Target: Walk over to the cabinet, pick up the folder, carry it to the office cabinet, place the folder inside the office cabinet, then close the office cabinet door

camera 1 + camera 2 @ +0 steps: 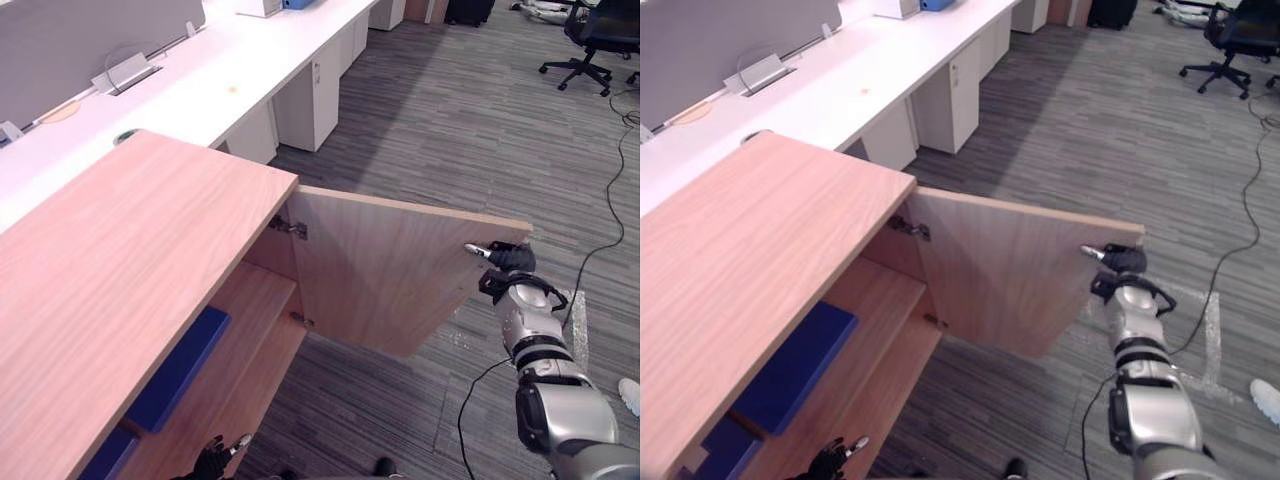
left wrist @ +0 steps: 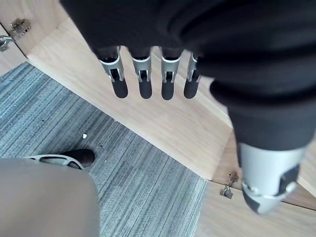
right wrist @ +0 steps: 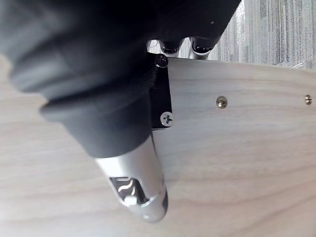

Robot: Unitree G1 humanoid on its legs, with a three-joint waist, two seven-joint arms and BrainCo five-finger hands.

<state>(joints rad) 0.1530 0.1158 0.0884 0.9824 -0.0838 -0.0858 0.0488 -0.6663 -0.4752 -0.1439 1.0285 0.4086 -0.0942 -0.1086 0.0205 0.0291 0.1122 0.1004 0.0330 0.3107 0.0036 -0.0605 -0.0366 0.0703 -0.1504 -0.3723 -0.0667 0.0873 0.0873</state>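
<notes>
The wooden office cabinet stands at my left with its door swung wide open. On the inner shelf lies the blue folder, flat, with a second blue item beside it. My right hand is at the door's free edge. Its thumb lies on the inner face and its fingers reach over the edge to the far side. Low by the cabinet's front, my left hand hangs with straight fingers and holds nothing.
A long white desk with a grey divider and white pedestal units runs along the back. A black office chair stands far right on the grey carpet. A white shoe shows at the right edge.
</notes>
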